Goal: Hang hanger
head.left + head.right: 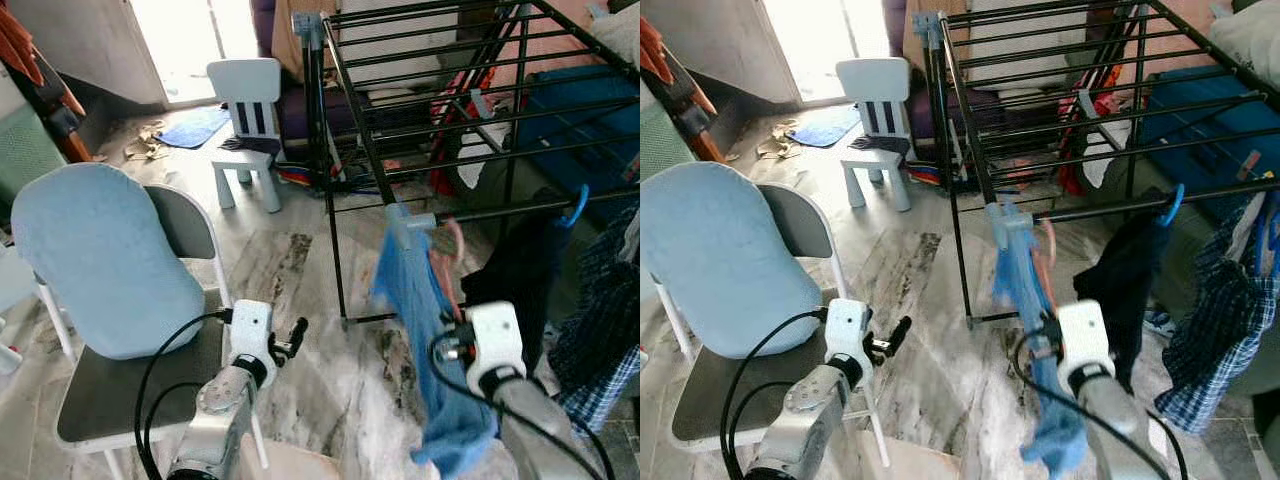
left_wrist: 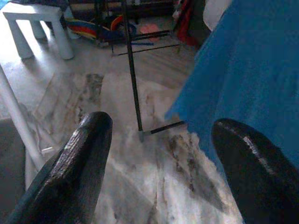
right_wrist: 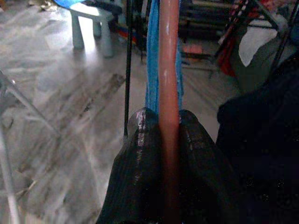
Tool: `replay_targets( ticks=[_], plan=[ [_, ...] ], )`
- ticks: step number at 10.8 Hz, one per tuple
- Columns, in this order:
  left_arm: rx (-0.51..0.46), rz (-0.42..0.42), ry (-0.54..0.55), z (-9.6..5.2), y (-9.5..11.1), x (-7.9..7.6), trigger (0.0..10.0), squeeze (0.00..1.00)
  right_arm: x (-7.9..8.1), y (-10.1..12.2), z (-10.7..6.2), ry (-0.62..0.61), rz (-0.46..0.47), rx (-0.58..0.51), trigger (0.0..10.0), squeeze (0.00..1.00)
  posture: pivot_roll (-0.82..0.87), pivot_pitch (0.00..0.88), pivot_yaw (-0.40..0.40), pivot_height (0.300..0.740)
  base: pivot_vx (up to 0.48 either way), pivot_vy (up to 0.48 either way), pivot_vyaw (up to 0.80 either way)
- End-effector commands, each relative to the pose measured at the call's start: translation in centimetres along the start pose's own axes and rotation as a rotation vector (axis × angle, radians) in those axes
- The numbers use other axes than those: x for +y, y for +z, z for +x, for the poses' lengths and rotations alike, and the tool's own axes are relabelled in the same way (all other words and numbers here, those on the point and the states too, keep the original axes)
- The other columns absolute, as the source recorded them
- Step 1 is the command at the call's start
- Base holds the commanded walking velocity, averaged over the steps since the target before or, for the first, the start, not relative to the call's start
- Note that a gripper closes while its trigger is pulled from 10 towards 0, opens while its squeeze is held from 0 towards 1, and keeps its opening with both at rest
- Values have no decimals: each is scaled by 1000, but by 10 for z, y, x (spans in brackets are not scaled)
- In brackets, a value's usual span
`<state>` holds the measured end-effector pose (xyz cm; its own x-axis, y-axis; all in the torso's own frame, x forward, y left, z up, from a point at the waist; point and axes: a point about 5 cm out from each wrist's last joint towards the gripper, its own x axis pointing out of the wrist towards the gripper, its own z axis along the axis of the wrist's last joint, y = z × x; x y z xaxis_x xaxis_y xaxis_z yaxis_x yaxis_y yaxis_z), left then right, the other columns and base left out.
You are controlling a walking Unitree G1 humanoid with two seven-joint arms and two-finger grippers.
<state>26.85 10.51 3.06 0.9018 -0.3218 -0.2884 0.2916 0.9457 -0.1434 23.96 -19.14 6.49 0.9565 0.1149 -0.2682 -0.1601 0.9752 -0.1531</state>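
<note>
Right gripper: fingers clamped on the pink hanger, held near the rack's near rail.
Hanger: carries a blue cloth; hook close to the rail, contact unclear.
Drying rack: black, right and far; dark clothes hang on its near edge.
Left gripper: fingers spread apart, holding nothing, low beside the chair.
Floor: open marble strip between chair and rack.
Stool: white, far side.

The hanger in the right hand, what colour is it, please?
Salmon pink hanger, clearest in the right wrist view.
</note>
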Motion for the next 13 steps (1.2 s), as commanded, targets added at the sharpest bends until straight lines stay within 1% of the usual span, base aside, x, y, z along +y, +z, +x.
replay_targets(
  ticks=[1,2,3,4,13],
  plan=[
    [2,16,9,-1,-1,3,10000,0,5,2,0,13,6,-21,10000,0,-245,0,99,740,0,0,0],
    [2,19,9,-1,-1,3,10000,0,7,-5,0,24,2,18,10000,0,-245,0,101,740,0,0,0],
    [2,30,10,-1,-1,3,10000,0,8,-8,0,31,21,35,10000,0,-243,0,101,740,0,0,0],
    [-1,40,7,0,0,1,10000,0,9,-8,1,34,18,36,10000,0,-243,0,100,740,0,0,0],
    [-6,65,6,1,2,-2,10000,0,14,3,11,42,24,3,10000,0,-245,0,97,740,-279,0,0]
  ],
)
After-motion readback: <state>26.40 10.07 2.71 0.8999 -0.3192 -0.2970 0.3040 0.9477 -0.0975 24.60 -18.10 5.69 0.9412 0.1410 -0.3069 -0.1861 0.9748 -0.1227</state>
